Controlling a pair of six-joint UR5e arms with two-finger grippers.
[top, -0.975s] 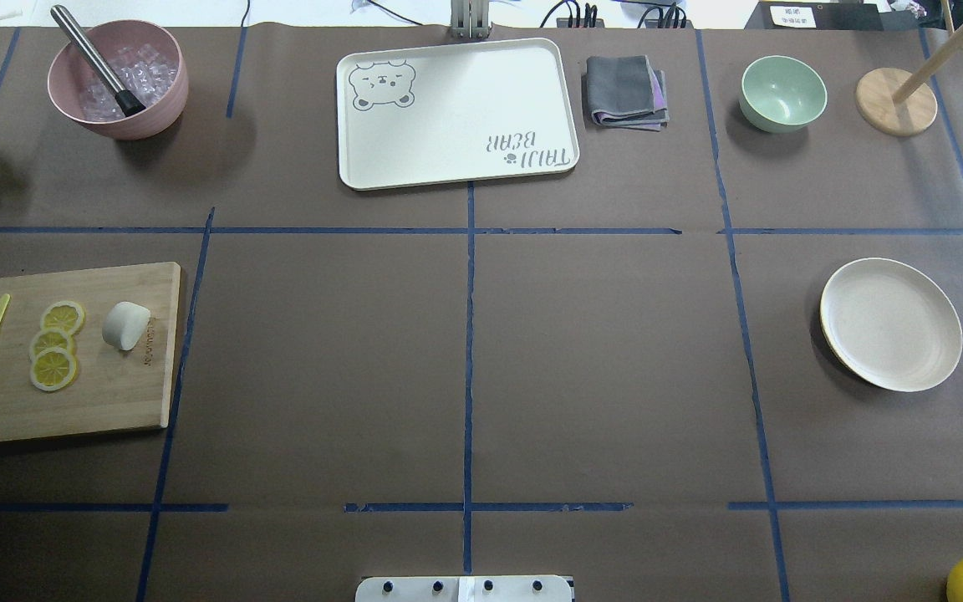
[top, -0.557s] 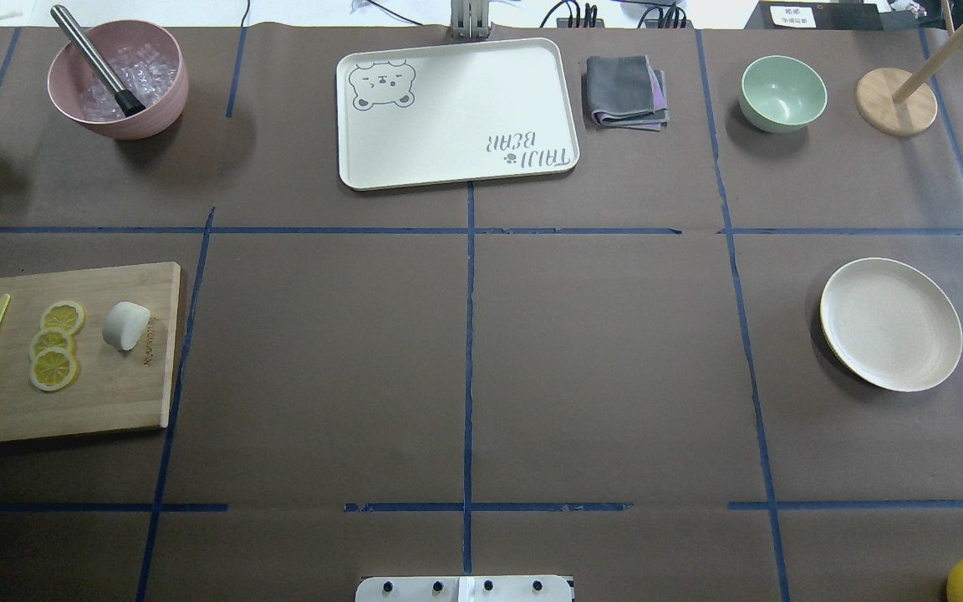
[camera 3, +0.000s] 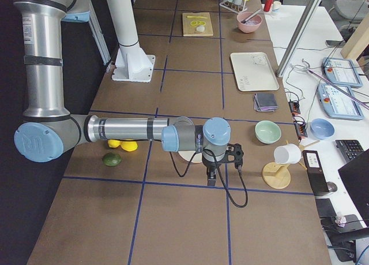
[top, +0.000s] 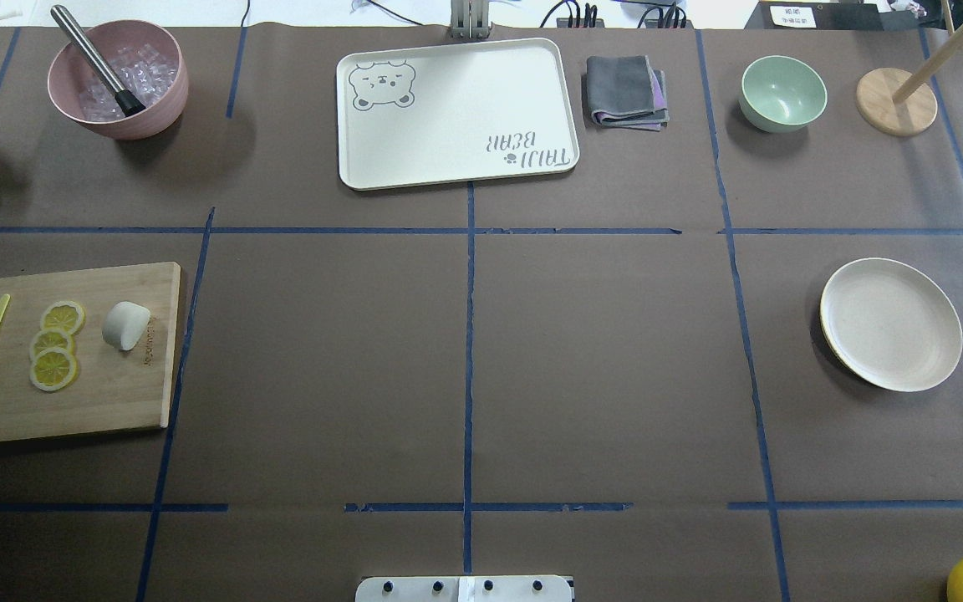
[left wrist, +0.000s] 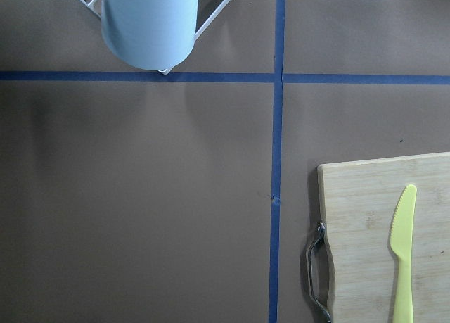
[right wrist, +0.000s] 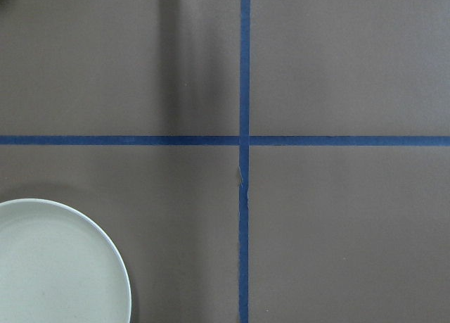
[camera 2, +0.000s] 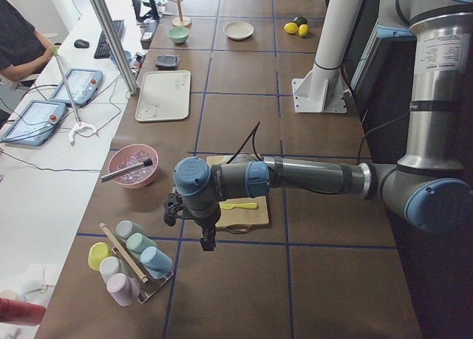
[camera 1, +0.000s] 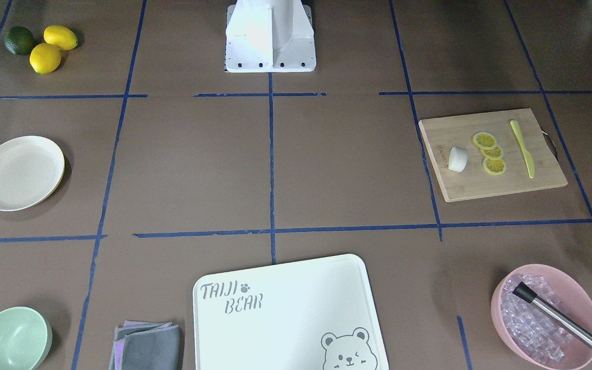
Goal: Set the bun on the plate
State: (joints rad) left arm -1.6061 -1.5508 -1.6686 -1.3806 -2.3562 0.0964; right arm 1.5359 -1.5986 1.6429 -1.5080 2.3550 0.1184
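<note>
A brown paper-covered table (camera 1: 198,164) gridded with blue tape fills the front-facing view. The bun (camera 1: 457,159) lies on a wooden cutting board (camera 1: 486,187), just beside three lemon slices (camera 1: 492,153) and near a yellow knife (camera 1: 523,149); the plate (camera 1: 18,173) sits well apart at the table's other end. Overhead, the bun lies near the board's edge toward the table's middle. From the left end, the left gripper (camera 2: 208,241) hangs over the table by the board; whether its fingers are apart or together cannot be told. From the right end, the right gripper (camera 3: 211,179) hangs beside the plate, its fingers equally unreadable. The left wrist view shows the board's corner and the knife; the right wrist view shows the plate's rim
</note>
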